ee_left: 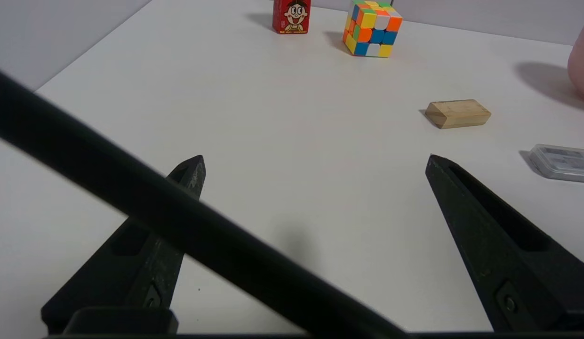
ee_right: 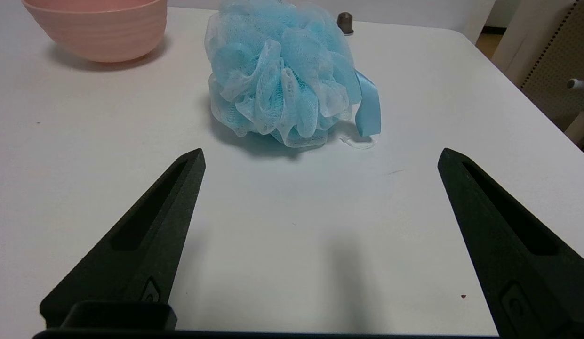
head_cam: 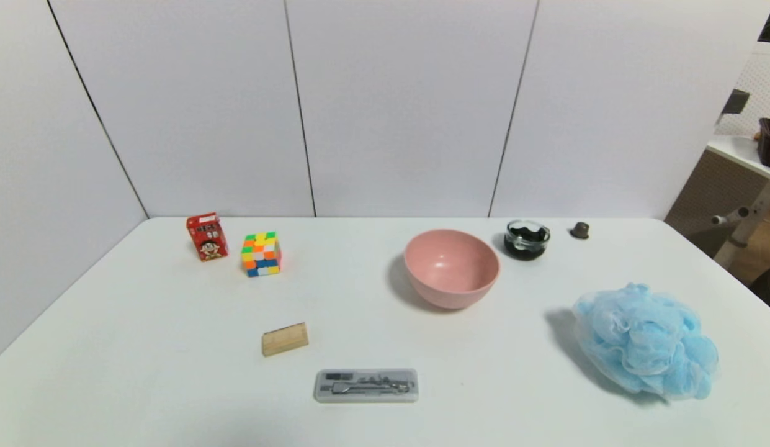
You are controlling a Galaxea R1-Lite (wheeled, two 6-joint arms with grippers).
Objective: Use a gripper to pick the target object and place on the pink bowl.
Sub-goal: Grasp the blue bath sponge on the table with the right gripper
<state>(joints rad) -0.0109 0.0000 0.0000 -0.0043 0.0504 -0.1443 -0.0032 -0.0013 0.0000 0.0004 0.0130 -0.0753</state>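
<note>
The light-blue mesh bath pouf point(head_cam: 646, 340) sits on the white table point(head_cam: 174, 372) at about four o'clock from the pink bowl point(head_cam: 452, 268), well apart from it, toward the table's right edge. In the right wrist view the pouf point(ee_right: 280, 73) rests on the tabletop with a blue ribbon loop point(ee_right: 368, 101) hanging down its side and touching the surface. The right gripper point(ee_right: 320, 155) hovers low over bare table just short of the pouf, its two black fingers point(ee_right: 150, 235) spread wide and holding nothing; the pouf lies ahead of the gap between them, untouched. The bowl point(ee_right: 96, 23) stands upright and empty beyond the pouf in that view. The left gripper point(ee_left: 315, 157) hangs over the left part of the table, likewise spread wide with nothing between its fingers point(ee_left: 489, 240), and a black cable point(ee_left: 179, 221) crosses in front of its camera. Neither gripper shows in the head view. At two o'clock from the bowl, near it, stands a small black-and-glass dish point(head_cam: 527, 239), with a small dark cap point(head_cam: 580, 230) just beyond at three o'clock of the dish. At nine o'clock from the bowl, well apart, stand a colourful puzzle cube point(head_cam: 261, 254) and, near it, a red carton point(head_cam: 206, 236). A wooden block point(head_cam: 285, 339) lies at eight o'clock from the bowl, and a clear tool case point(head_cam: 366, 385) at seven o'clock.
</note>
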